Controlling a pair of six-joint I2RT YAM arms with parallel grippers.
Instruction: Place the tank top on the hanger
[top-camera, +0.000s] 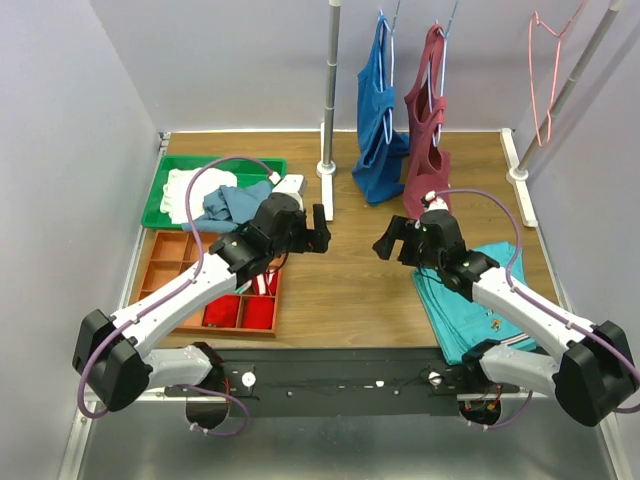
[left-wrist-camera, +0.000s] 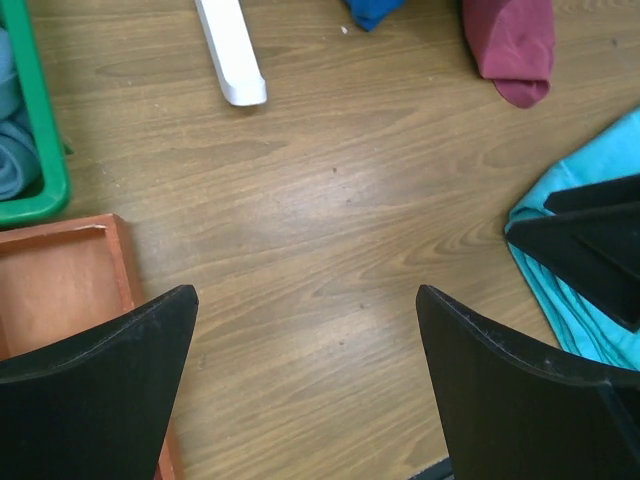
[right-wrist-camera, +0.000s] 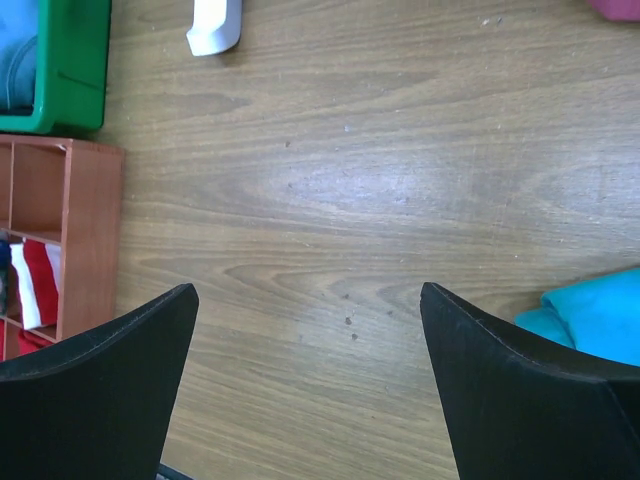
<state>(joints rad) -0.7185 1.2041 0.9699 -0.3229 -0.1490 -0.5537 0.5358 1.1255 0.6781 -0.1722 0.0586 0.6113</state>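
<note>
Hovering over the table (top-camera: 350, 290), left end effector (top-camera: 322, 230) and right end effector (top-camera: 388, 238) gape wide, empty.

A robot test cell in a lab: plain grey walls (top-camera: 60, 120) box in a wooden table (top-camera: 345, 285) on three sides. The left arm (top-camera: 170, 305) and right arm (top-camera: 530, 305) are bolted at its near edge, and metal rack posts (top-camera: 331, 90) stand at its far edge.
</note>
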